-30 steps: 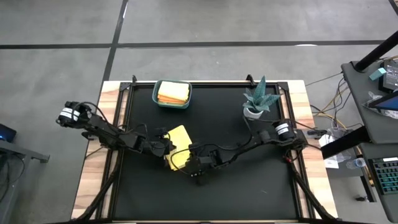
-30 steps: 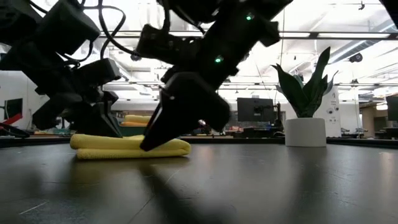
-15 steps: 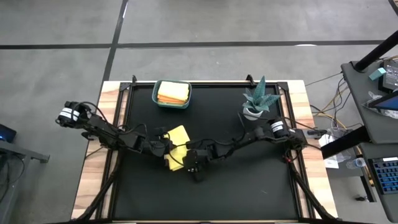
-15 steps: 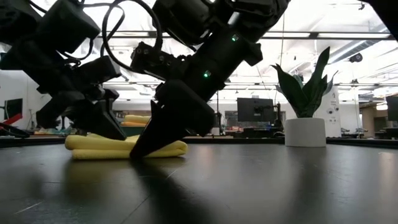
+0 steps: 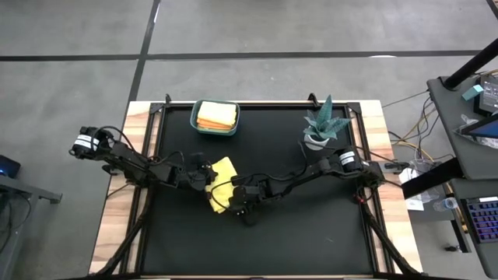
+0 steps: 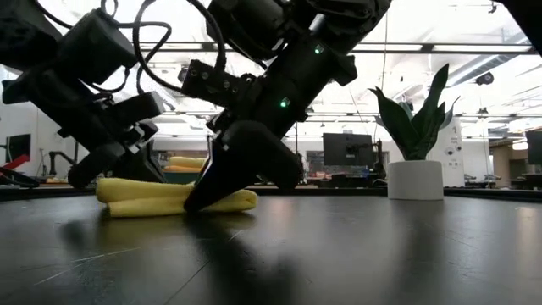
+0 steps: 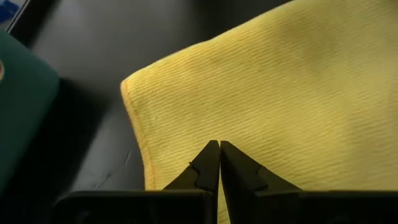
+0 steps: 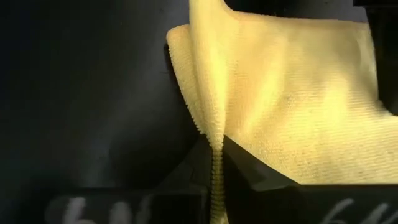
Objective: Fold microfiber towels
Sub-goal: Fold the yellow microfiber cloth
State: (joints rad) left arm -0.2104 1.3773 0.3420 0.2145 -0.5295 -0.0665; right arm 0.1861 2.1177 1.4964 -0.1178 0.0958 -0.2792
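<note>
Right claw (image 8: 214, 180) pinches the yellow towel (image 5: 220, 187); left claw (image 7: 219, 163) clenched, seemingly empty; teal bin (image 5: 215, 128), potted plant (image 5: 323, 124) behind.

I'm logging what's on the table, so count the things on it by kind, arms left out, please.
Yellow towel on the mat: 1
Teal bin holding folded cloths, number unclear: 1
Potted plant: 1
Total: 3

- Left arm (image 5: 144, 169): dark, jointed, looping black cables, white-banded base joint.
- Right arm (image 5: 311, 175): same dark build, white band near the potted plant (image 5: 323, 124), green indicator lights.
</note>
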